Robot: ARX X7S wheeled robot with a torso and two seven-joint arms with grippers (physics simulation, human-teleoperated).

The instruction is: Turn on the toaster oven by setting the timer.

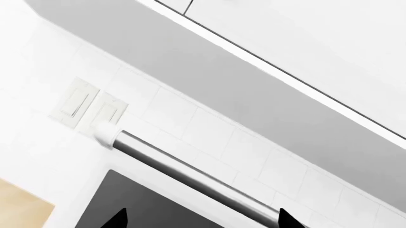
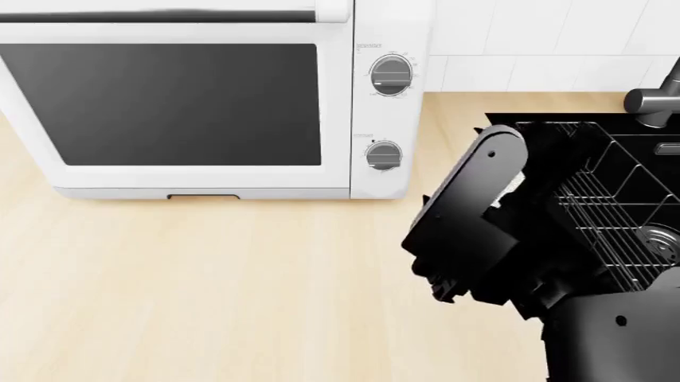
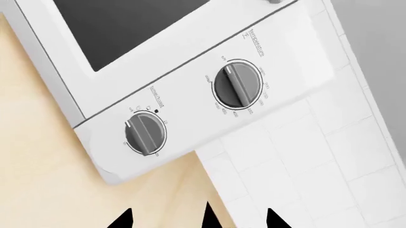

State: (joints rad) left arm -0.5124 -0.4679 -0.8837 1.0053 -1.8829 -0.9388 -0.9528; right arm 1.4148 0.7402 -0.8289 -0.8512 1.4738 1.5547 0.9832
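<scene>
Right fingers (image 3: 130, 219) spread, empty — short of the timer (image 3: 145, 133).

Right arm (image 2: 478, 215) is seen bent, black, forearm raised forward. Right gripper (image 3: 198, 219): only dark fingertips (image 3: 121, 219) are shown, held apart. Left gripper (image 1: 203, 219): two tips (image 1: 288, 218) are shown, spread wide, nothing held between them.

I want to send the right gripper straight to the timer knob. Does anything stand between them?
Nothing visible does. In the right wrist view the timer faces the right gripper across bare counter; the upper knob sits off to one side.
</scene>
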